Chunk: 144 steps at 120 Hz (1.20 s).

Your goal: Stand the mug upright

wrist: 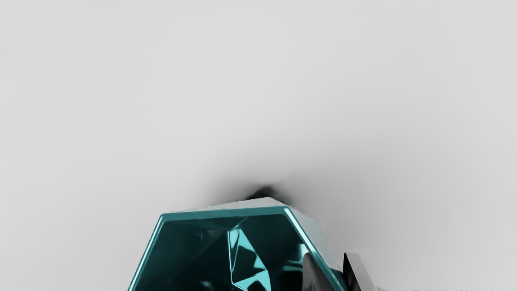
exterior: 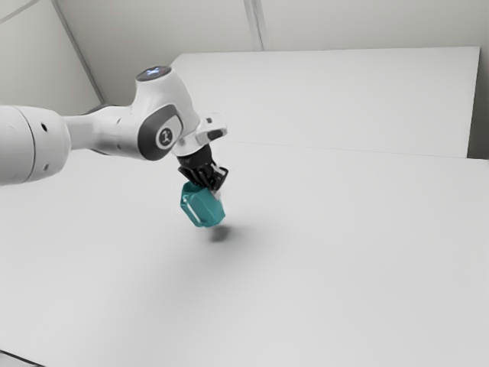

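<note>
Two emblems on our arm (exterior: 105, 131): round one (exterior: 164, 138) on dark joint cover, pale-blue mark (exterior: 153, 73) on top cap; both too small to read. Thin dark cable (exterior: 21, 358) at worktop (exterior: 344, 260) corner, well apart from us. Arm reaches from exterior view's left, wrist bent down. Fingers (exterior: 208, 179) pinch wall of teal faceted mug (exterior: 202, 206), held tilted above worktop.

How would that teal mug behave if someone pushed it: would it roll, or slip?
The mug would probably slide or rock rather than roll smoothly, since its sides are flat facets. It seems stiff: its rim looks straight-edged in the gripper's hold. The shiny surface might be slippery.
</note>
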{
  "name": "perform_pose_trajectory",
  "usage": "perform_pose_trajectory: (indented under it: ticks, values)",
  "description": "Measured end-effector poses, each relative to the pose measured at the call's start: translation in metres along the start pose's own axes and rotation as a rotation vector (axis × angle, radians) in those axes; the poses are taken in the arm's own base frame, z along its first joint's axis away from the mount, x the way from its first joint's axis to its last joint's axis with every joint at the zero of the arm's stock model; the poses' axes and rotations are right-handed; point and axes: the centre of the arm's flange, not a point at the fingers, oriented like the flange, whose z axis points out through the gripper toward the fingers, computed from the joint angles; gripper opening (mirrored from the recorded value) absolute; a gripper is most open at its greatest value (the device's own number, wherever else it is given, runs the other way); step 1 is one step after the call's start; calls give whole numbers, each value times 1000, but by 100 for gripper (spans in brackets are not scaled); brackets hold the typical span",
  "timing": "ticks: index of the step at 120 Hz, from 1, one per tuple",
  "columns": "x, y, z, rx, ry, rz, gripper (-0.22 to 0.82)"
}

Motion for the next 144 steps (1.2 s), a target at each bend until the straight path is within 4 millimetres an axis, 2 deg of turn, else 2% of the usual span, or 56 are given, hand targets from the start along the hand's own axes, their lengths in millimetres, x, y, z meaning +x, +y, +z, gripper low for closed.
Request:
perform_pose_trajectory:
  ticks: [24, 41, 72, 85, 112, 128, 144]
  values:
    - [-5, -47, 8, 53, -44, -70, -14]
    - [0, -62, 16, 65, -62, -99, -14]
    - [10, -64, 30, 88, -84, -101, -14]
    - [21, -65, 29, 92, -91, -105, -14]
    - [21, -65, 39, 93, -130, -114, -14]
    - [23, -64, 41, 90, -143, -117, -7]
    - [30, -64, 34, 89, -137, -120, 10]
